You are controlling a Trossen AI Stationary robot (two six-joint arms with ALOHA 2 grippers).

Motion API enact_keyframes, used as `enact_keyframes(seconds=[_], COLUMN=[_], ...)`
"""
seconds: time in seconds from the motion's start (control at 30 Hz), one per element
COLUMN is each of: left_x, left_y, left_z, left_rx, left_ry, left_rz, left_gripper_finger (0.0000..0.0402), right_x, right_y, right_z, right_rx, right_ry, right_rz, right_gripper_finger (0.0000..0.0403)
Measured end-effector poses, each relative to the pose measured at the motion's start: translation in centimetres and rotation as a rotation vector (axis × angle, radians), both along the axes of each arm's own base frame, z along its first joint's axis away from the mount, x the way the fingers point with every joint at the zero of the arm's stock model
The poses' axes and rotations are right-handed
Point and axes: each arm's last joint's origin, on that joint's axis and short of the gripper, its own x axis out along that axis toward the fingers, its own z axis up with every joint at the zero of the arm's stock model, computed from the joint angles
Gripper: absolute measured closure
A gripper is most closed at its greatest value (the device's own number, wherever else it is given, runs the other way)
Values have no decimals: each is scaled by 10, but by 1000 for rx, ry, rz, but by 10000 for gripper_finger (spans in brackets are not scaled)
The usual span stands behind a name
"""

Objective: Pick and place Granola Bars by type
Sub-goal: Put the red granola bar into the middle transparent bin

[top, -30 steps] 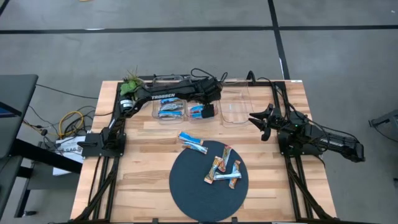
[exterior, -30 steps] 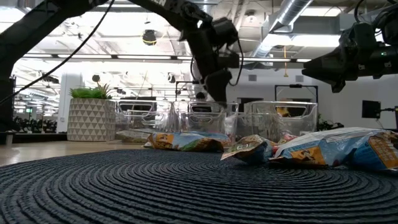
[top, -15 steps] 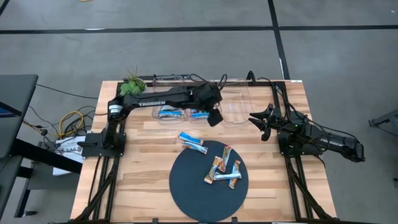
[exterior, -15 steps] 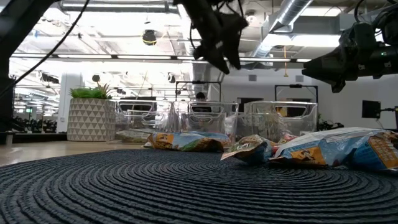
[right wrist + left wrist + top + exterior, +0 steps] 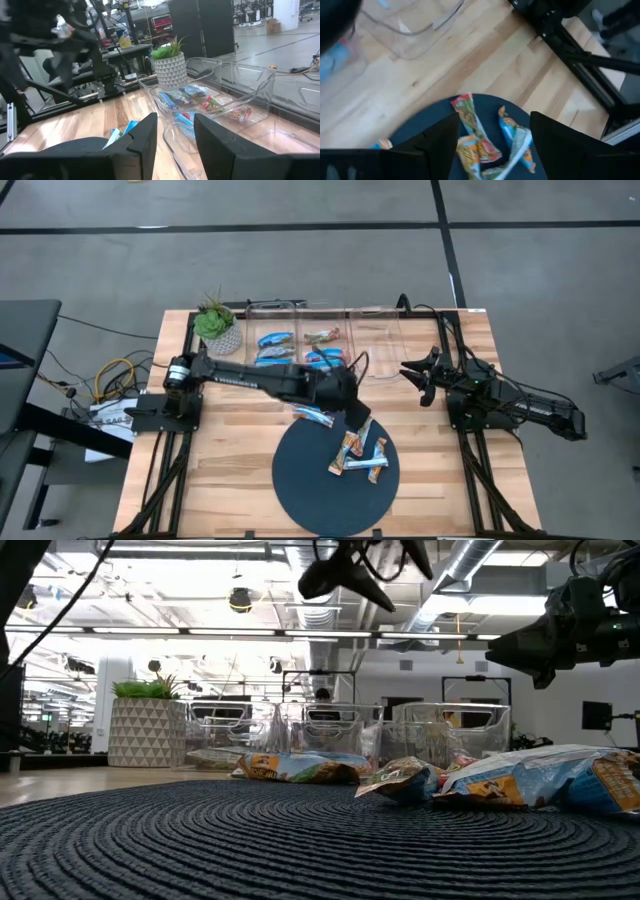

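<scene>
left arm stretched over the mat, right arm parked at the table's right edge

the left gripper hangs above the far rim of the dark round mat, just beside a cluster of granola bars; another blue bar lies at the mat's edge. clear bins along the far side hold more bars, next to a potted plant. the right gripper sits well apart.

floor: grey, dark seams — ceiling ducts | strip lights
</scene>
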Motion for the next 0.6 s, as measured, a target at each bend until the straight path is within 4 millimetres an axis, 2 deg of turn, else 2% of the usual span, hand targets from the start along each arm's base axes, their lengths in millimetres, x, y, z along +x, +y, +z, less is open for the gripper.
enact_keyframes(seconds=[0.1,0.2,0.33,0.6], left_x=[-3,-6,2,30], left_y=[-17,-25,-32,-43], left_z=[0,-2,-25,-72], left_rx=[-10,-40,-78,-184], left_ry=[-14,-2,57,85], left_rz=[62,119,139,74], left_gripper_finger=[167,167,167,171], right_x=[0,0,0,0], right_y=[0,0,0,0], right_z=[0,0,0,0], right_rx=[0,0,0,0], right_ry=[0,0,0,0], right_rz=[0,0,0,0], right_gripper_finger=[280,280,280,280])
